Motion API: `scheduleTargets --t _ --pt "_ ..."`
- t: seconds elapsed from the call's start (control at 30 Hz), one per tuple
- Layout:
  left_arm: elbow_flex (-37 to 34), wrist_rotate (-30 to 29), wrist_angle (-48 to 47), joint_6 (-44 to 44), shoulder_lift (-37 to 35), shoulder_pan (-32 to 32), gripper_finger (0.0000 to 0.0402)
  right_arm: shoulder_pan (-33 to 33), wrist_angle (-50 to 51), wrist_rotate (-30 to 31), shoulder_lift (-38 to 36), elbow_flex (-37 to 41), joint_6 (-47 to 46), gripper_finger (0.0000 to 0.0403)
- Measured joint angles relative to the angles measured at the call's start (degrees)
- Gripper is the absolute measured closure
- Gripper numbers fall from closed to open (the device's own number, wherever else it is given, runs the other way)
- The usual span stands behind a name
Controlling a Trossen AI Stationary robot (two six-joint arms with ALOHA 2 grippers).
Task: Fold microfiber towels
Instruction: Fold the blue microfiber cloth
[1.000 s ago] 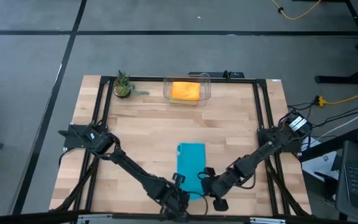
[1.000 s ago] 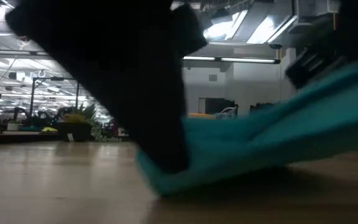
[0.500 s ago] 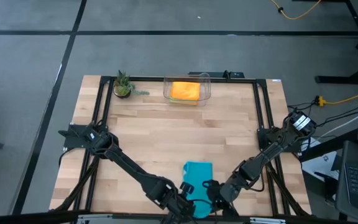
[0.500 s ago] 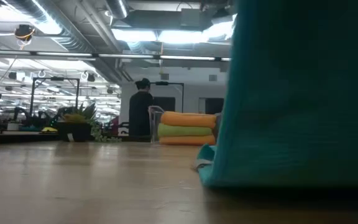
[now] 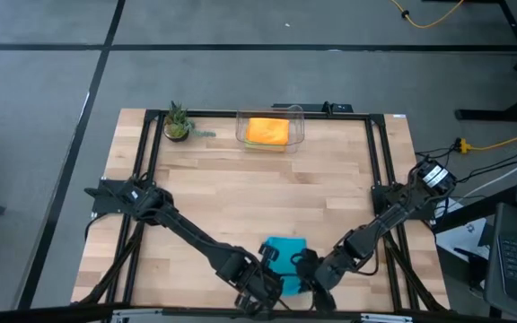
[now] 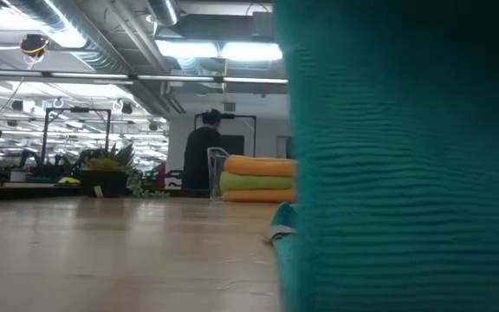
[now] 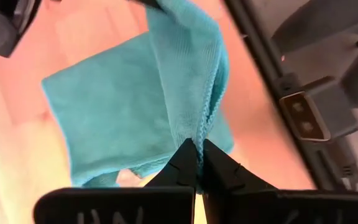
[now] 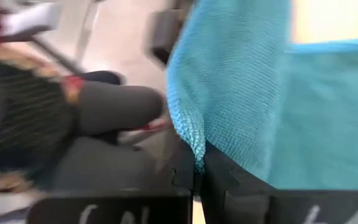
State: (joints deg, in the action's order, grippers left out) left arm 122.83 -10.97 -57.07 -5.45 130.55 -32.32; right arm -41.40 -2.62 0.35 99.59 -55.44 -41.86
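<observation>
Both hands, left hand (image 5: 266,280) and right hand (image 5: 305,276), pinch teal towel (image 5: 285,251) corners | lifted at tabletop (image 5: 240,197) near edge, to fold it over

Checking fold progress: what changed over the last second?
Both hands pulled the soft teal microfiber towel toward the table's near edge: a second ago it lay long, its near edge already held up, now it is bunched short, lifted higher and filling the right side of the low view. Left hand and right hand stay shut on its edge. The orange towel in the clear plastic bin hasn't moved.
</observation>
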Motion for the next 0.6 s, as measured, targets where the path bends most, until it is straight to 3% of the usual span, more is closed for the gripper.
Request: scheduleTargets --t 0.2,0.47,0.6 --pt "-1.1 -0.5 -0.4 0.0 0.1 1.6 0.0401 1.1 9.0 9.3 0.0 -0.2 -2.9 0.0393" --pt "-5.5 -3.1 -0.9 2.0 0.2 3.8 0.0401 0.6 32.0 25.2 0.0 -8.7 -4.4 0.0393" --pt "-6.2 -5.0 -0.7 4.6 0.2 4.9 0.0401 0.5 34.5 26.7 0.0 -8.6 -6.1 0.0396"
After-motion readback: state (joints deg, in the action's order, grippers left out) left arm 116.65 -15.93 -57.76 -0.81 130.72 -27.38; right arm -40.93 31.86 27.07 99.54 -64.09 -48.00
